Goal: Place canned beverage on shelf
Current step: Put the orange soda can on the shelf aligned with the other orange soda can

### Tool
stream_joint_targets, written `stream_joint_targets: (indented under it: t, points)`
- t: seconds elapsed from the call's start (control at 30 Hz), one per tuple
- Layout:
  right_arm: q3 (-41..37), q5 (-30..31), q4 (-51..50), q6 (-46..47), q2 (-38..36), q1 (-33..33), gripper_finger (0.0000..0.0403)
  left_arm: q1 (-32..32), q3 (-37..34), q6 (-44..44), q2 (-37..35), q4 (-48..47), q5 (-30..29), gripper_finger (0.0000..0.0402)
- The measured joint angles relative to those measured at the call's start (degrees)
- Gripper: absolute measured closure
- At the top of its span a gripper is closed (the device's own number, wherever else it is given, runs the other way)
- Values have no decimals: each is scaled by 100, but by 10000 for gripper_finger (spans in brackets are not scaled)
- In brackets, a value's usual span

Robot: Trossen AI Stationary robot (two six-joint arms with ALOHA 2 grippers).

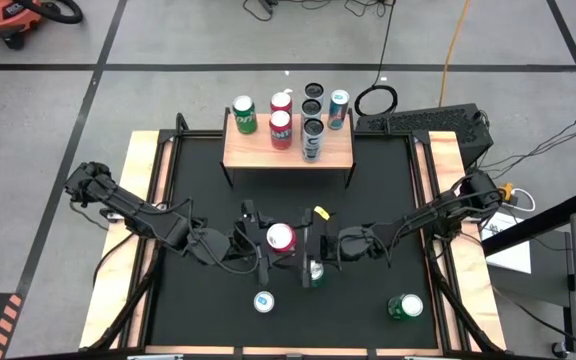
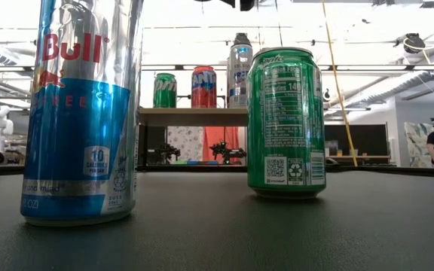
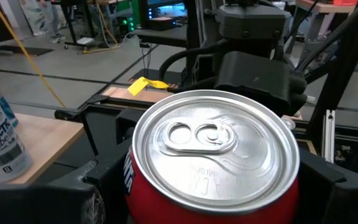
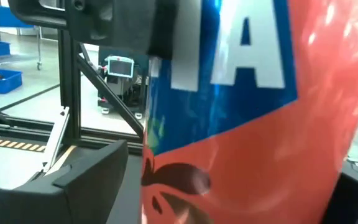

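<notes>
A red can (image 1: 281, 237) hangs upright over the middle of the black table, with my left gripper (image 1: 276, 246) shut on it from the table's left. Its silver top (image 3: 216, 146) fills the left wrist view. My right gripper (image 1: 308, 250) comes level from the table's right and stands open. Its fingers (image 4: 79, 180) flank the can's red and blue side (image 4: 247, 112); whether they touch it I cannot tell. The shelf (image 1: 258, 152) stands at the table's far edge on thin black legs and carries several upright cans. My left gripper pinches the red can by its side wall, just below the top rim (image 3: 135, 168), one finger (image 3: 86, 193) on each side. The fingers come level from the table's left. The can stands upright in the hold, top up, lifted clear of the table.
A tall blue and silver can (image 2: 81, 113) and a green can (image 2: 286, 120) stand near the table's front edge. The same two are the can (image 1: 263, 301) and the can (image 1: 405, 307) seen from above. A black box lies behind the table's far right corner.
</notes>
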Motion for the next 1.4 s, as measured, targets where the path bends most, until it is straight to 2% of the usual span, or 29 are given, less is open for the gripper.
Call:
stream_joint_targets:
  t: [0.1, 0.37, 0.5, 0.8, 0.93, 1.13, 1.4]
  points:
    - [0, 1, -18, 0, 0, 0, 23, 0, 0, 0, 0, 21, -9, 104]
    - [0, 20, -22, 59, 0, -2, 98, -4, 0, 6, 0, 2, -7, 104]
    - [0, 26, -22, 76, 0, -2, 120, -4, 0, 17, 0, -8, -24, 104]
    - [0, 23, -25, 81, 0, -2, 118, -2, 0, 47, 0, -18, 4, 101]
    - [0, -46, -77, 72, 2, 2, 118, -1, 5, 137, 0, 48, 301, 69]
    - [-7, -33, -91, 72, 13, 4, 117, -13, 7, 258, -123, 37, 320, 16]
    - [-7, -22, -77, 58, 11, 4, 117, -239, 7, 617, -451, -45, 264, 9]
